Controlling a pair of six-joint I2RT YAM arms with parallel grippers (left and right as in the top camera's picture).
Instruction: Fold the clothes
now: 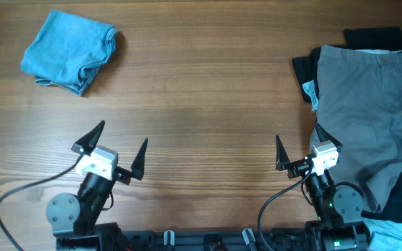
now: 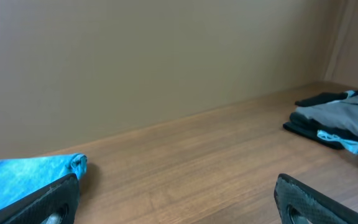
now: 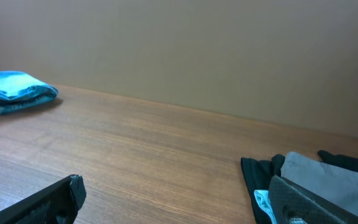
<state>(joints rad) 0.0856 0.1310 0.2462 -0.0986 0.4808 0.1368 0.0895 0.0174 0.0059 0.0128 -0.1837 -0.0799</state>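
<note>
The clothes, a small folded light-blue denim bundle [image 1: 68,50], lie at the far left of the wooden table. The bundle also shows in the left wrist view [image 2: 23,174] and in the right wrist view [image 3: 14,90]. My left gripper [image 1: 122,139] is open and empty near the front edge, well in front of the bundle; its fingers frame bare wood [image 2: 179,205]. My right gripper [image 1: 307,145] is open and empty at the front right [image 3: 179,205], its right finger next to a pile of garments.
A pile of garments lies at the right: grey trousers [image 1: 368,97] on top, black cloth [image 1: 372,36] beneath and a light-blue scrap [image 1: 313,94] at the left edge. The pile also shows in the left wrist view [image 2: 347,112]. A plain wall stands behind the table.
</note>
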